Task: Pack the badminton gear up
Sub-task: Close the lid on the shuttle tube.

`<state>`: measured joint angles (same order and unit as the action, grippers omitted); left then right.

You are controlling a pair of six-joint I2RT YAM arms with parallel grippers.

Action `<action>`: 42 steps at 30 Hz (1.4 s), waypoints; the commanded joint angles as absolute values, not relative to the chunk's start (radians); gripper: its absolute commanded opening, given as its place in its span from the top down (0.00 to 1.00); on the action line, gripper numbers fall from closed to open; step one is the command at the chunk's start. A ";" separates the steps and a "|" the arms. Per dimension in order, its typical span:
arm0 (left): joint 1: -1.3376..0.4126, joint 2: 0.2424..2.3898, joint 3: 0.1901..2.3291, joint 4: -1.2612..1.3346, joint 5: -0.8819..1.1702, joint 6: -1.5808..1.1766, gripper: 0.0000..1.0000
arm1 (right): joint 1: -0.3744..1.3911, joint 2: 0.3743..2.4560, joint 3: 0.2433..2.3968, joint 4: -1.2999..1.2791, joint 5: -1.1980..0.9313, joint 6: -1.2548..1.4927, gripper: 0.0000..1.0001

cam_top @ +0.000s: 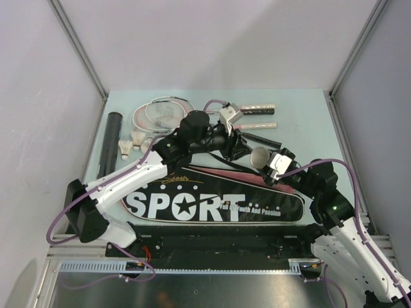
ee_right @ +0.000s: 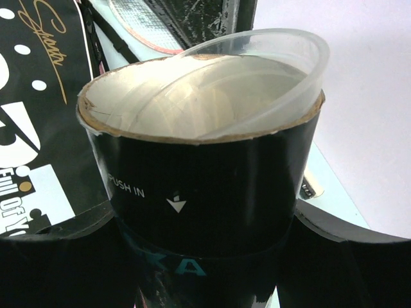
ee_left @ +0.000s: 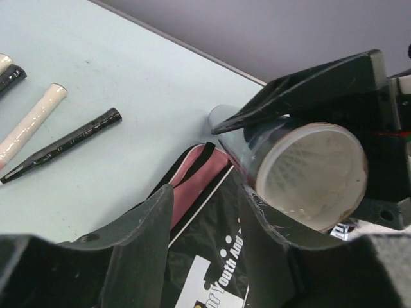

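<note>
Grey walls close in a pale teal table [cam_top: 302,122]. A black bag [cam_top: 212,205] lies along the near side, with the rackets [cam_top: 160,114] at the far edge. Above the bag's far right, the right gripper [cam_top: 264,160] is clamped on a tube [ee_right: 205,186] whose clear lid [ee_right: 257,58] sits tilted. The left gripper [ee_left: 205,192] hangs just beside it, jaws apart and holding nothing. A second tube [cam_top: 110,144] lies far left, with the shuttlecocks [cam_top: 131,142] right of it.
</note>
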<state>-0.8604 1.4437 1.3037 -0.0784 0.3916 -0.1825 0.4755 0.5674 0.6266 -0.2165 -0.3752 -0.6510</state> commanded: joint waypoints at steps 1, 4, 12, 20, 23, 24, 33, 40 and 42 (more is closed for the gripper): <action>-0.874 1.408 1.318 -0.054 0.341 -0.155 0.50 | 0.474 0.580 0.660 -0.181 -0.388 -0.578 0.85; -0.874 1.358 1.292 -0.054 0.247 -0.182 0.53 | 0.474 0.580 0.660 -0.187 -0.364 -0.580 0.85; -0.870 1.325 1.298 -0.028 0.384 -0.216 0.37 | 0.477 0.581 0.663 -0.192 -0.351 -0.583 0.85; -0.905 1.381 1.344 -0.015 0.414 -0.189 0.49 | 0.479 0.581 0.664 -0.187 -0.356 -0.581 0.85; -0.916 1.405 1.356 -0.015 0.413 -0.183 0.50 | 0.477 0.581 0.666 -0.189 -0.356 -0.581 0.85; -0.920 1.408 1.362 -0.015 0.408 -0.181 0.50 | 0.479 0.581 0.666 -0.192 -0.354 -0.583 0.85; -0.923 1.474 1.413 -0.020 0.428 -0.192 0.78 | 0.485 0.578 0.666 -0.190 -0.360 -0.595 0.86; -0.910 1.491 1.500 -0.179 0.439 -0.167 1.00 | 0.505 0.575 0.666 -0.232 -0.310 -0.653 0.87; -0.905 1.520 1.538 -0.236 0.452 -0.167 1.00 | 0.508 0.572 0.670 -0.230 -0.313 -0.658 0.88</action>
<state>-0.9138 1.4883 1.4334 -0.1459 0.4210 -0.1841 0.4934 0.5785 0.6300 -0.2146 -0.3260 -0.6514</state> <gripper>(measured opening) 0.009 0.701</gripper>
